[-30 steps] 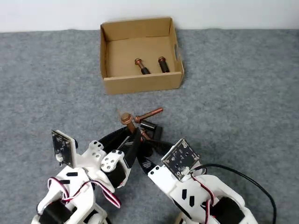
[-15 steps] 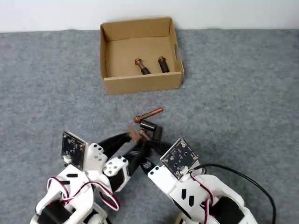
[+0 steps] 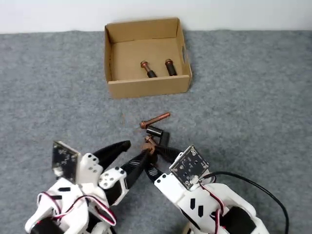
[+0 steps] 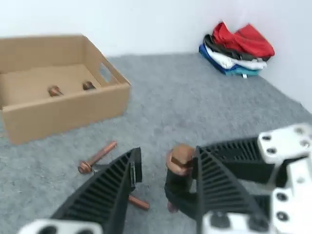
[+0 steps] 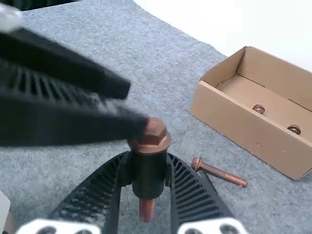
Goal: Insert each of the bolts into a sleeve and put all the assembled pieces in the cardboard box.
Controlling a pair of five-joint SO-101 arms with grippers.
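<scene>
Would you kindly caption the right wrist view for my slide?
Right gripper clamps a sleeved bolt upright, left gripper open alongside, cardboard box beyond.

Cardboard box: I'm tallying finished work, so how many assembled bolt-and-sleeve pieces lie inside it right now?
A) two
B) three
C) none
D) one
A: two assembled pieces lie side by side on the floor of the cardboard box; a third piece is clamped in the right gripper, outside the box.
</scene>
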